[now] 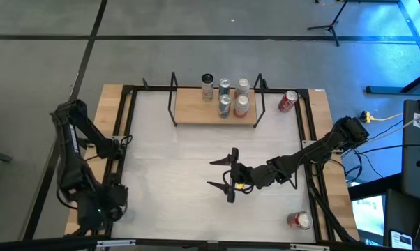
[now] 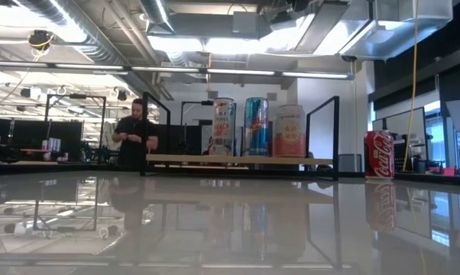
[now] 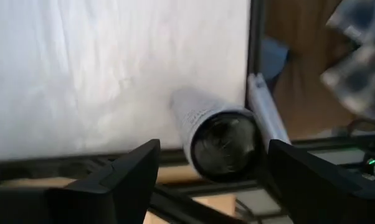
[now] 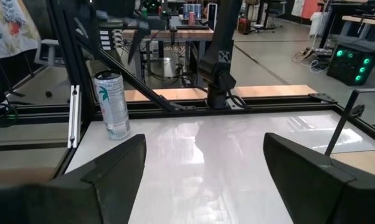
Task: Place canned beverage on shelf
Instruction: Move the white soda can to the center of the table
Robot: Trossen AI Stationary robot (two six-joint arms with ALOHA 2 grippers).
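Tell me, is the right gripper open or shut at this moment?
Open. In the high view the right gripper sits over mid-table with its fingers spread wide and nothing between them; the right wrist view shows bare tabletop in the gap.

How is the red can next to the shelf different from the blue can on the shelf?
The red can stands on the white table, just outside the shelf; the blue can stands on the shelf board. The red can has white writing; the blue can is blue and silver. The blue can looks taller than the red can. Both stand upright.
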